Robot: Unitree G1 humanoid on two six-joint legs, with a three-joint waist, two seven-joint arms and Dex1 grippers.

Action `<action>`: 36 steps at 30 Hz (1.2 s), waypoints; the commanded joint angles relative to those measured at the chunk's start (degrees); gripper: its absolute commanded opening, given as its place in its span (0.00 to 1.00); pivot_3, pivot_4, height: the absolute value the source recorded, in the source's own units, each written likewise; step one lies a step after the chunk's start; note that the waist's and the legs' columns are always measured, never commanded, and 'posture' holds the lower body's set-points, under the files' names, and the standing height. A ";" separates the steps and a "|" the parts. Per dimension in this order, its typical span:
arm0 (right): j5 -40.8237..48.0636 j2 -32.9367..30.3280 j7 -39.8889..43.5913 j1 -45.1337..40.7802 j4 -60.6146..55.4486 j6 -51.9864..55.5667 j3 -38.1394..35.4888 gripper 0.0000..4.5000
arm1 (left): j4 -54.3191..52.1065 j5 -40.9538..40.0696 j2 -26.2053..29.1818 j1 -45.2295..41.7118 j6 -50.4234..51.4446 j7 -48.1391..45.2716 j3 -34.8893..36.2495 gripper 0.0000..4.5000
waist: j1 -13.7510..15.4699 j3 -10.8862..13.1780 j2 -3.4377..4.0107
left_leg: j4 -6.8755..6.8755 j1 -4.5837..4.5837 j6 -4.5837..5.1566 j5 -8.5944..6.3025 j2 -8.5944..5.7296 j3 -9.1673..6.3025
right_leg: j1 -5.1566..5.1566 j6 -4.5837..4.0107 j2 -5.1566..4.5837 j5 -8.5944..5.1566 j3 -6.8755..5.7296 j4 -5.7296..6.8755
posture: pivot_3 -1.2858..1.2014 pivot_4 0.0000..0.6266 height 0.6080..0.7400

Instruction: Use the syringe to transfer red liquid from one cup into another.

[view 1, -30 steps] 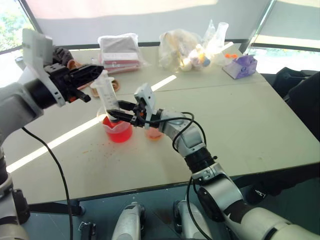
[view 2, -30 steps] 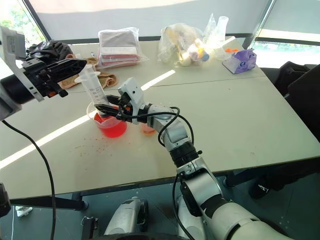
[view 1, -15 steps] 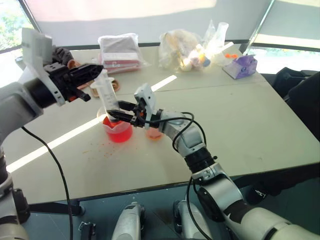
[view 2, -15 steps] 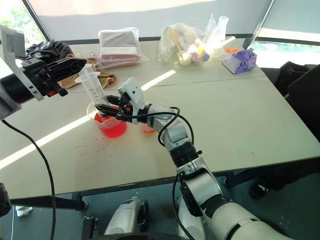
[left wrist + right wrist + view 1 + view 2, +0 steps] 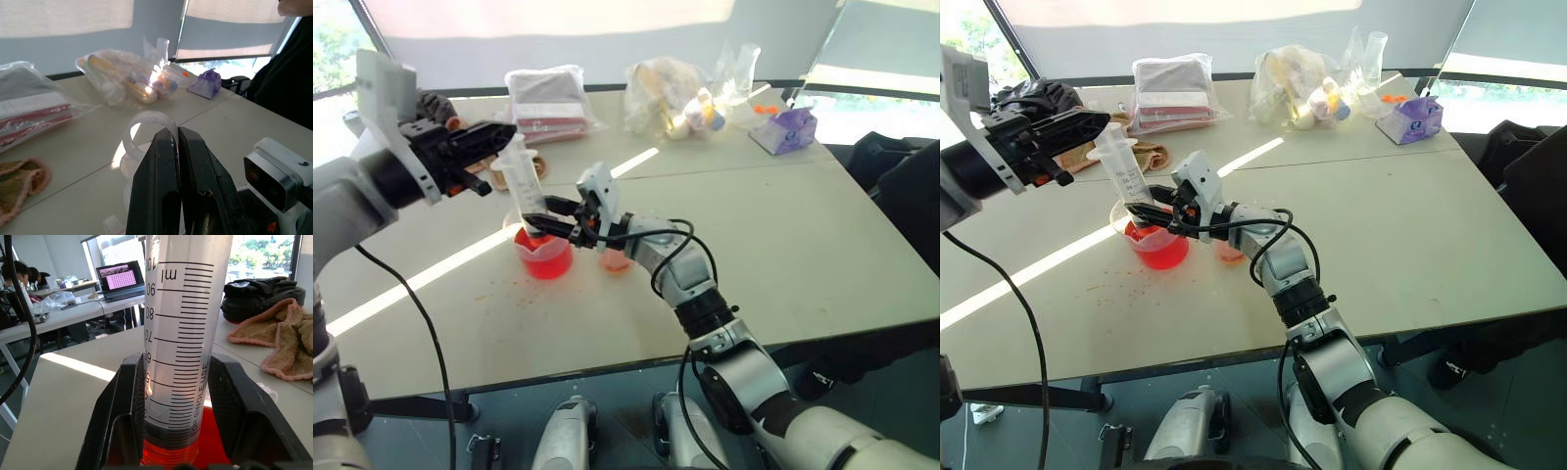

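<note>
Syringe (image 5: 525,186) upright over spouted beaker (image 5: 544,257), table edge (image 5: 607,364) well apart.

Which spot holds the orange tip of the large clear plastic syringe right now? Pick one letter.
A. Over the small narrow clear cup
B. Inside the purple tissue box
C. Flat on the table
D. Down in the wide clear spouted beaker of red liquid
D: the large clear plastic syringe stands upright with its lower end inside the wide clear spouted beaker of red liquid, the right tool shut on its barrel.
</note>
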 commanded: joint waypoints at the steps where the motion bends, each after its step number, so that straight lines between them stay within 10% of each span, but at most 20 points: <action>1: -1.01 1.71 3.58 0.98 -1.00 0.62 5.41 0.29 | 0.16 1.59 0.63 -4.41 -3.86 1.16 3.85 0.00 | 0.00 0.00 0.00 | 0.00 0.00 0.00 0.00 0.00 0.00 | 0.00 0.00 0.00 0.00 0.00 0.00 | 0.52 0.24 1.00; 3: -1.00 1.78 3.55 0.82 -0.92 0.54 5.35 0.29 | 0.00 1.56 0.52 -4.17 -3.87 1.11 3.85 0.00 | 0.00 0.00 0.00 | 0.00 0.00 0.00 0.00 0.00 0.00 | 0.00 0.00 0.00 0.00 0.00 0.00 | 0.52 0.24 1.00; 10: -0.88 1.74 3.67 0.49 -2.16 -0.06 5.03 0.29 | -1.45 2.03 0.61 -2.41 -3.63 -0.20 4.08 0.52 | 0.06 -0.01 -0.01 | 0.00 0.00 0.00 0.00 0.00 0.01 | 0.01 0.00 0.01 0.00 0.00 0.00 | 0.52 0.24 1.00; 36: 2.70 0.48 -3.21 -8.24 -5.16 -1.64 -4.83 0.29 | -5.18 -13.83 2.81 14.60 -2.78 9.35 23.74 0.52 | 0.36 -0.05 -0.08 | -0.01 0.03 -0.10 -0.05 0.02 -0.07 | 0.02 -0.04 -0.05 0.00 -0.01 -0.02 | 0.52 0.24 1.00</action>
